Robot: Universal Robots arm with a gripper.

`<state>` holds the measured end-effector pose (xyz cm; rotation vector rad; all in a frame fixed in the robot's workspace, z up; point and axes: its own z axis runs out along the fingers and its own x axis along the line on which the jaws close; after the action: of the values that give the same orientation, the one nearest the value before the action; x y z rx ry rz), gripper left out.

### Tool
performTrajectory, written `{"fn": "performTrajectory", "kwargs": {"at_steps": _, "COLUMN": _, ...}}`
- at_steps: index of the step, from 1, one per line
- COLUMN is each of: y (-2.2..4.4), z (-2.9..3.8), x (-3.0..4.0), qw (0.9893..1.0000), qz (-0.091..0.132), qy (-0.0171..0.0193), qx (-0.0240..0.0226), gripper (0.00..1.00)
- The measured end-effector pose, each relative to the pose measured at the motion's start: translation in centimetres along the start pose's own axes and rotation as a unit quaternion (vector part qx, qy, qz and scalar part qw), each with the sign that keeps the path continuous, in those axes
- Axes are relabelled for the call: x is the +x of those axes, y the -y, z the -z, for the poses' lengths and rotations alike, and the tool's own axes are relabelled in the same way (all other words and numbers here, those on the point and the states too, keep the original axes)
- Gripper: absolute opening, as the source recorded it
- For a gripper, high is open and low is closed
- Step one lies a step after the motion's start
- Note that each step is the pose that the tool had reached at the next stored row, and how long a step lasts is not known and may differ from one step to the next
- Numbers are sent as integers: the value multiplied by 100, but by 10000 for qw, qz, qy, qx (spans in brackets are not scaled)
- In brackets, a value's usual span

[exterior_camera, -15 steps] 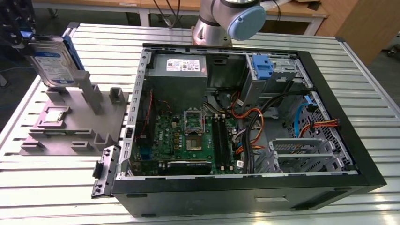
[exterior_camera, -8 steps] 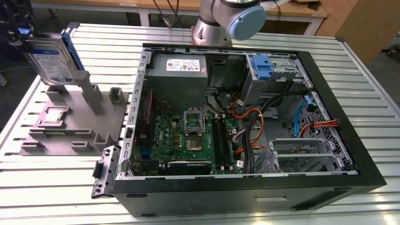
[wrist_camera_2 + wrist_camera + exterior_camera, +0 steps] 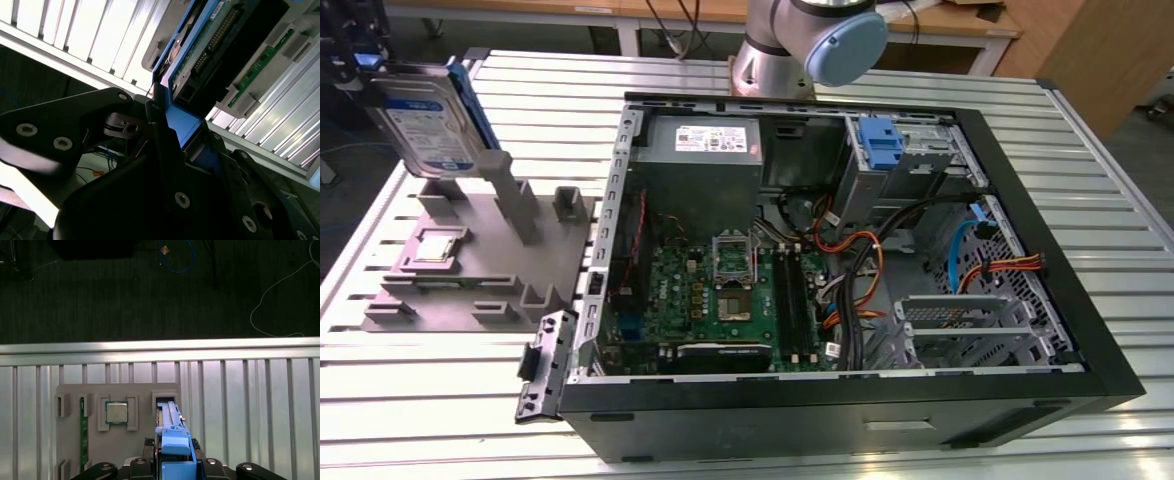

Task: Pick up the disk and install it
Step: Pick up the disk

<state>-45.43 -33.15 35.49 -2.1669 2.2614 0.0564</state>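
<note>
the gripper (image 3: 172, 122) is clamped on the disk (image 3: 430, 122), its fingers (image 3: 161, 144) pinching the blue frame at one end, so the drive juts out past them in both wrist views. in the exterior view the disk stands on edge, slightly tilted, at the far left, just over the tall post of the grey fixture (image 3: 480, 270) and well apart from the open case (image 3: 854, 400). i cannot tell whether its lower edge touches the post.
</note>
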Motion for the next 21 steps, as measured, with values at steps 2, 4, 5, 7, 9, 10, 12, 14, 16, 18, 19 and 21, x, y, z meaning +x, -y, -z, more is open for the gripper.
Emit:
{"fn": "performTrajectory", "kwargs": {"at_steps": 2, "y": 0, "z": 18, "x": -1, "qw": 10000, "qz": 0, "qy": 0, "qx": -1, "gripper": 37}}
{"fn": "performTrajectory", "kwargs": {"at_steps": 4, "y": -1, "z": 33, "x": -1, "qw": 10000, "qz": 0, "qy": 0, "qx": 0, "gripper": 37}}
{"fn": "performTrajectory", "kwargs": {"at_steps": 5, "y": -1, "z": 41, "x": -1, "qw": 10000, "qz": 0, "qy": 0, "qx": 0, "gripper": 37}}
{"fn": "performTrajectory", "kwargs": {"at_steps": 7, "y": -1, "z": 59, "x": -2, "qw": 10000, "qz": 0, "qy": 0, "qx": 0, "gripper": 37}}
{"fn": "performTrajectory", "kwargs": {"at_steps": 9, "y": -1, "z": 76, "x": -2, "qw": 10000, "qz": 0, "qy": 0, "qx": 0, "gripper": 37}}
{"fn": "performTrajectory", "kwargs": {"at_steps": 10, "y": -2, "z": 84, "x": -3, "qw": 10000, "qz": 0, "qy": 0, "qx": 0, "gripper": 37}}
{"fn": "performTrajectory", "kwargs": {"at_steps": 12, "y": -2, "z": 100, "x": -3, "qw": 10000, "qz": 0, "qy": 0, "qx": 0, "gripper": 37}}
{"fn": "performTrajectory", "kwargs": {"at_steps": 14, "y": -2, "z": 108, "x": -3, "qw": 10000, "qz": 0, "qy": 0, "qx": 1, "gripper": 37}}
{"fn": "performTrajectory", "kwargs": {"at_steps": 16, "y": -2, "z": 112, "x": -3, "qw": 10000, "qz": 0, "qy": 0, "qx": 0, "gripper": 37}}
{"fn": "performTrajectory", "kwargs": {"at_steps": 18, "y": -2, "z": 113, "x": -4, "qw": 10000, "qz": 0, "qy": 0, "qx": 0, "gripper": 37}}
{"fn": "performTrajectory", "kwargs": {"at_steps": 19, "y": -3, "z": 116, "x": -3, "qw": 10000, "qz": 0, "qy": -1, "qx": -1, "gripper": 37}}
{"fn": "performTrajectory", "kwargs": {"at_steps": 21, "y": -2, "z": 129, "x": -4, "qw": 10000, "qz": 0, "qy": -1, "qx": -2, "gripper": 37}}
